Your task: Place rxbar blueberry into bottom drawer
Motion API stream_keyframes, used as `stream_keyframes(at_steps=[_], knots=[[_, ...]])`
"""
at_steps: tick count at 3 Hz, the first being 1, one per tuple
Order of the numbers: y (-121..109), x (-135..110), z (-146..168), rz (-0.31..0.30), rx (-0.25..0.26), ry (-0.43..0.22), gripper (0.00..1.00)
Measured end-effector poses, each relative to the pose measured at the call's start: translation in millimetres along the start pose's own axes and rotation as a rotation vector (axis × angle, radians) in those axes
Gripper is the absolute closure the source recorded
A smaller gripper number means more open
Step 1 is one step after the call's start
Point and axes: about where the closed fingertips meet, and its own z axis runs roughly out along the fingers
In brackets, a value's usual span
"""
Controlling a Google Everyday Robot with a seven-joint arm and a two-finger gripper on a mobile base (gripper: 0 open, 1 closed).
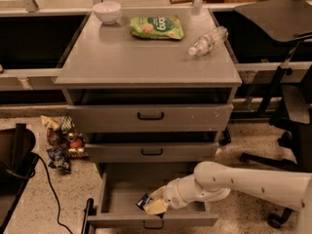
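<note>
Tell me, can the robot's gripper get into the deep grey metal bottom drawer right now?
Probably yes. The gripper is down inside the pulled-out grey bottom drawer, holding the dark blue snack bar, and nothing covers the opening.

White tubular arm (258, 180), bulbous elbow (210, 175), ribbed wrist (179, 194); cream gripper (154, 206) in bottom drawer (122, 201).
</note>
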Motion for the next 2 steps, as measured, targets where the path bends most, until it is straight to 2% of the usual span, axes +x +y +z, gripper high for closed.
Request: stream_keyframes(at_steps=[1,2], knots=[[-43.6,36.5,19.5,0.028,0.017,-0.017,1.00],[-43.7,36.5,19.5,0.028,0.018,-0.017,1.00]])
